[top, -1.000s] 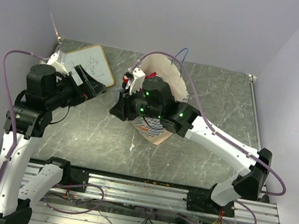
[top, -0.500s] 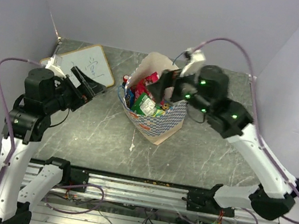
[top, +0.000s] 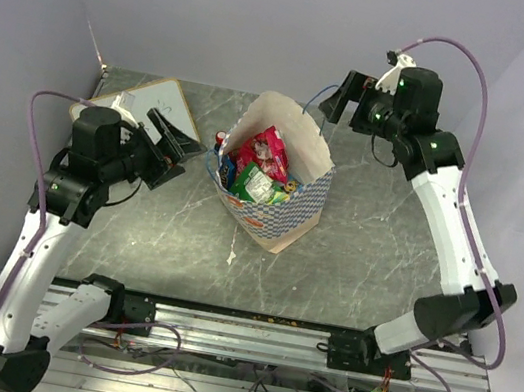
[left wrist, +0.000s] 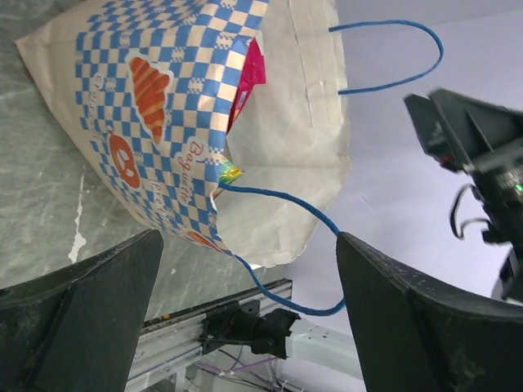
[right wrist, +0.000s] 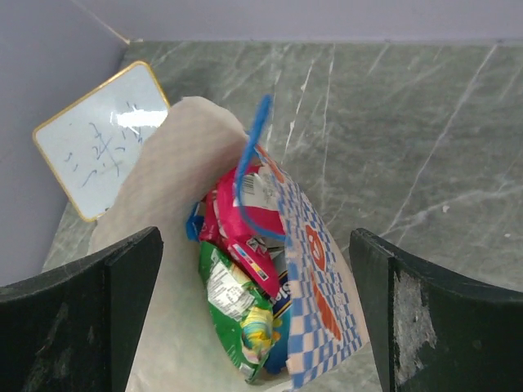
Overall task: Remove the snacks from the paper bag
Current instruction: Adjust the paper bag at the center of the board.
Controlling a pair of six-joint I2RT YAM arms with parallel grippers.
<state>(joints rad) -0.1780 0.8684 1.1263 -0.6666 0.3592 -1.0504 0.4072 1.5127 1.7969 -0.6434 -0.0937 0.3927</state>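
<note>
The paper bag [top: 297, 212] stands mid-table with its mouth open. Inside it are the snacks: a red/pink packet [top: 268, 149], a green packet [top: 255, 187] and a blue one under them. My right gripper [top: 345, 97] hovers high behind the bag's back right edge, open and empty. Its wrist view looks down into the bag [right wrist: 155, 171] at the pink packet [right wrist: 233, 216] and the green packet [right wrist: 237, 306]. My left gripper [top: 176, 155] is open and empty to the left of the bag, facing its checked side [left wrist: 155, 106] and a blue cord handle [left wrist: 286, 204].
A white writing board [top: 155, 111] leans at the back left corner and also shows in the right wrist view [right wrist: 98, 135]. A small red-capped bottle [top: 221, 138] sits by the bag's left rim. The metal rail [top: 238, 329] runs along the near edge.
My right arm has risen from over the bag's mouth and swung to the back right, its jaws opening on the way. The left arm has edged slightly toward the bag.
</note>
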